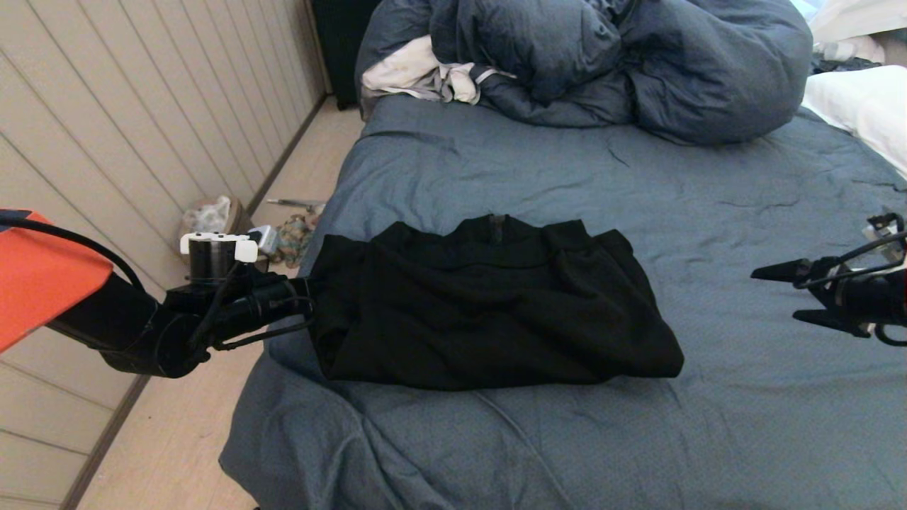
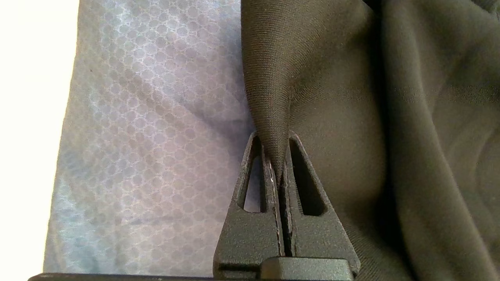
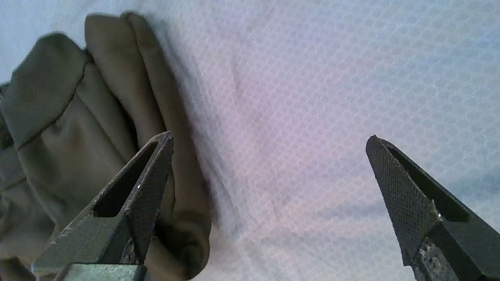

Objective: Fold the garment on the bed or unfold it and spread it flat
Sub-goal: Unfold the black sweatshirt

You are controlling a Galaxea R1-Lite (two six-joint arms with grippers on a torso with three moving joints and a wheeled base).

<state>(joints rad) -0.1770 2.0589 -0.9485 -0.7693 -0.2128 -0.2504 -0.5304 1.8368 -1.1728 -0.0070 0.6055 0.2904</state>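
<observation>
A plain black hoodie of thick soft fabric (image 1: 489,304) lies folded into a broad, roughly rectangular bundle on the wide bed with its wrinkled blue-grey sheet (image 1: 708,212), toward the bed's left edge and the near half of the mattress. The left gripper (image 1: 308,290) reaches in from the left side of the bed and meets the garment's left edge. In the left wrist view its two black fingers (image 2: 250,218) stand pressed together with a narrow fold of the black fabric (image 2: 390,117) pinched between the tips (the fold rises taut from the tips, above the patterned sheet (image 2: 148,136)).

The right gripper (image 1: 783,294) hovers over the sheet at the right side of the head view, well apart from the hoodie, with its jaws spread wide and nothing between them. The right wrist view shows its two pointed textured fingers (image 3: 144,183) far apart, with bare sheet (image 3: 312,97) between them and a rounded folded edge of the garment (image 3: 78,128) behind one finger.

At the far end of the bed a puffy blue-grey duvet (image 1: 602,57) lies heaped, with a white and grey cloth (image 1: 425,74) tucked at its left. A pale panelled wall (image 1: 142,106) and light wooden floor (image 1: 177,439) run along the bed's left side.
</observation>
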